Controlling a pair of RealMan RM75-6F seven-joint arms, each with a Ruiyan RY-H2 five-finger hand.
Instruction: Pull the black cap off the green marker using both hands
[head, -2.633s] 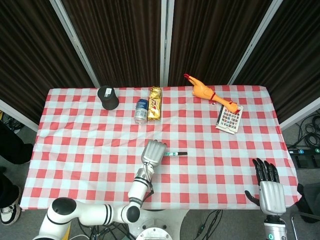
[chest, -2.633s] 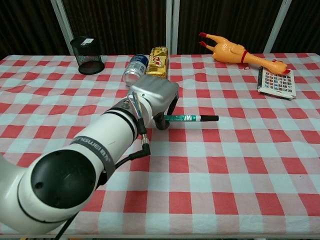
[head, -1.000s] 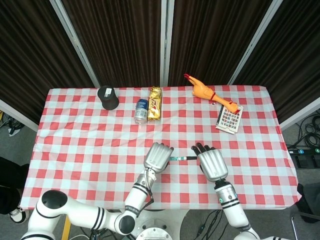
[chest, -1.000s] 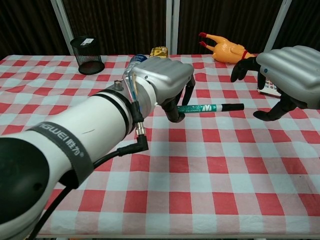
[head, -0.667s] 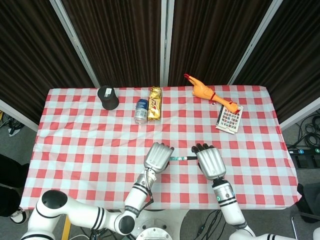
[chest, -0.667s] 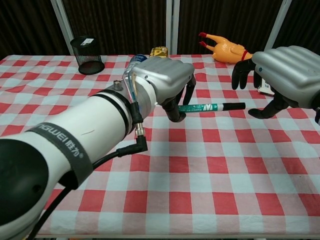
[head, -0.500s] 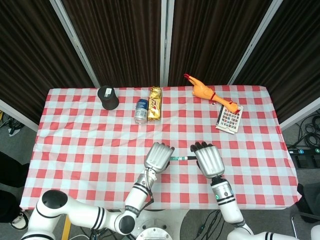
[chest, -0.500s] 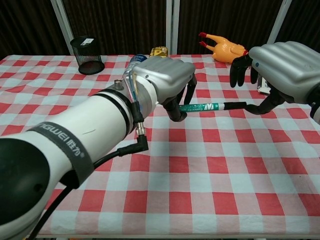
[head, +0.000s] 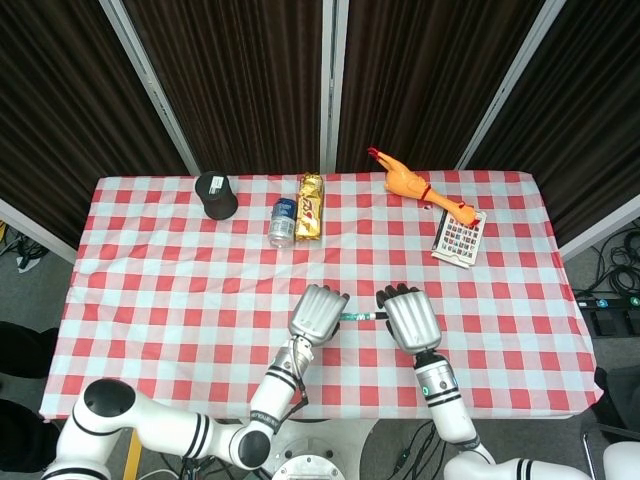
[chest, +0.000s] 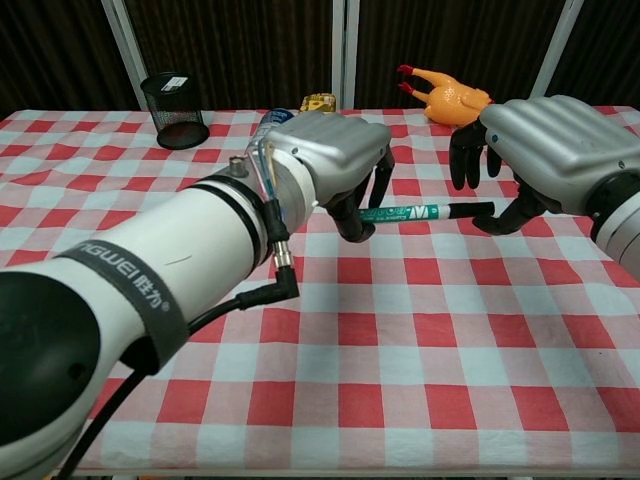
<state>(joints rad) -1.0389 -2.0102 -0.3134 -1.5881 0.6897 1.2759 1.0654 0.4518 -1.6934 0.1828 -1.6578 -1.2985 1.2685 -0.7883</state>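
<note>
My left hand (chest: 330, 155) grips the green marker (chest: 405, 213) by its barrel and holds it level above the checked tablecloth. The black cap (chest: 467, 209) points to the right. My right hand (chest: 550, 150) is at the cap end, its thumb just under the cap's tip and its fingers (chest: 465, 160) spread above it, not closed on it. In the head view the left hand (head: 318, 312) and right hand (head: 407, 317) sit side by side with a short stretch of marker (head: 358, 316) showing between them.
At the far side of the table (head: 150, 300) stand a black mesh pen cup (head: 216, 195), a lying water bottle (head: 283, 222) and a gold snack pack (head: 312, 205). A rubber chicken (head: 420, 190) and a patterned card (head: 460, 238) lie at the back right.
My left hand has lifted the marker off the cloth. My right hand came in from the front right edge and slid left until its thumb and fingers bracket the cap.
</note>
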